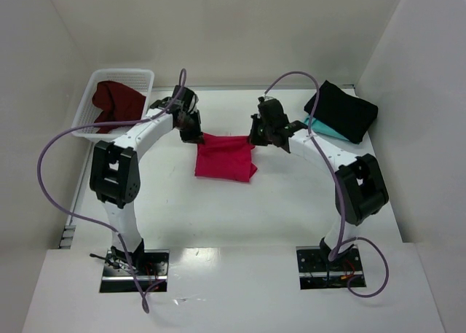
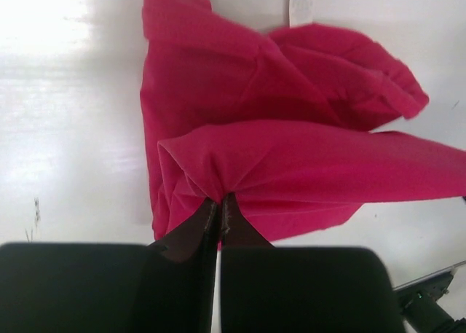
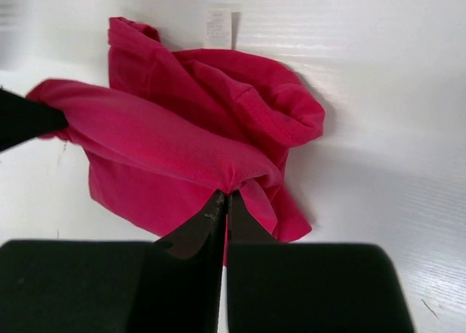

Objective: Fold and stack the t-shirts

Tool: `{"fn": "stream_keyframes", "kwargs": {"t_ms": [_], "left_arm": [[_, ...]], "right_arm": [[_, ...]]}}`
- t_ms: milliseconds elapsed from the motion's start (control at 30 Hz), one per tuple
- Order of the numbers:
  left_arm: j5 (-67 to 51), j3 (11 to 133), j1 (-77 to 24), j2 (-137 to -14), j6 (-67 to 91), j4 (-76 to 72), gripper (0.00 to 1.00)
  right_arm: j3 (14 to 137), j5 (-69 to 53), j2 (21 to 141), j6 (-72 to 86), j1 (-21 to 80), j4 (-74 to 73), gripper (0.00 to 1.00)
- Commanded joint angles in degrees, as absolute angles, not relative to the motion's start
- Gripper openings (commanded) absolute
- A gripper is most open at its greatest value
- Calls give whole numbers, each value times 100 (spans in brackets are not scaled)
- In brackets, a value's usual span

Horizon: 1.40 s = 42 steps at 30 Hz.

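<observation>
Crimson-pink t-shirt (image 1: 226, 158) lies mid bench (image 1: 291, 209), and we've got our left fingers (image 2: 191, 234) and right fingers (image 3: 195, 231) each pinched tight on its far edge.

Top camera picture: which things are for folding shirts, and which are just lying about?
For the job: bright crimson-pink cloth t-shirt, pinched by left gripper and right gripper; dark maroon cloth t-shirt; black cloth t-shirt; teal cloth t-shirt.
Just there: white plastic lattice basket, holding the maroon one; purple cables.
</observation>
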<state>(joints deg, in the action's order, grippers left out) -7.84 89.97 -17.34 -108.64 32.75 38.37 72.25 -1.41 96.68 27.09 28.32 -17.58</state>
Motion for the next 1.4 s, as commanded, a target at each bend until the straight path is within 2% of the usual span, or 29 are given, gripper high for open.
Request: {"fn": "stream_keyframes", "kwargs": {"t_ms": [0,100,233,267,333,400,433,467,567,633,700,733,800,833,900,933,967,1000,1067,1267,1367], "left_arm": [[-624,9473,-1468,-11222,2971,3797,0],[-624,9667,-1407,-11521,2918,3736,1],[-563,10028,-1345,-11812,2865,3735,13],[-563,10028,-1345,-11891,2865,3735,30],[-563,10168,-1345,-11944,2796,3735,47],[-422,10169,-1345,-11944,2795,3735,60],[-361,10221,-1293,-11944,2795,3735,74],[-360,10222,-1292,-11944,2734,3735,76],[-290,10222,-1292,-11690,2733,3735,82],[-290,10126,-1292,-11392,2733,3735,84],[-474,9855,-1292,-11042,2733,3735,84],[-640,9731,-1292,-10909,2733,3579,84],[-965,9458,-1292,-10487,2786,3402,84],[-1202,9300,-1292,-10355,2786,3149,76],[-1756,8843,-1354,-10038,2926,2945,60],[-1906,8711,-1501,-9959,3005,2788,51],[-2081,8579,-1573,-9836,3067,2717,34],[-2083,8274,-1643,-9783,3120,2629,27],[-2214,7947,-1757,-9730,3225,2400,18],[-2610,6840,-1951,-9843,3603,1697,15],[-2602,6697,-1951,-10132,3683,1529,14]], "right_arm": [[7384,281,9808,2540,2672,-1521,1],[7330,281,9957,2592,2619,-1362,4],[7453,333,10239,2593,2566,-1362,5],[7540,334,10361,2593,2566,-1432,11],[7593,483,10432,2593,2566,-1433,20],[7594,554,10433,2593,2514,-1433,46],[7594,641,10485,2593,2514,-1433,54],[7646,642,10485,2593,2514,-1433,57],[7734,825,10310,2531,2514,-1573,74],[7734,888,9959,2531,2514,-1573,78],[7516,713,9669,2531,2514,-1311,70],[7436,407,9416,2531,2514,-1214,58],[7182,46,9212,2645,2514,-854,41],[7111,-269,9150,2706,2514,-748,25],[7058,-622,9149,2760,2514,-589,14],[7058,-798,9254,2760,2514,-589,12],[7119,-1296,9429,2812,2514,-519,10],[7180,-1483,9535,2865,2514,-466,10],[7294,-1678,9833,2944,2654,-413,13],[7400,-2030,10493,3260,2961,-35,16],[7593,-2092,10915,3322,3015,44,16]]}}
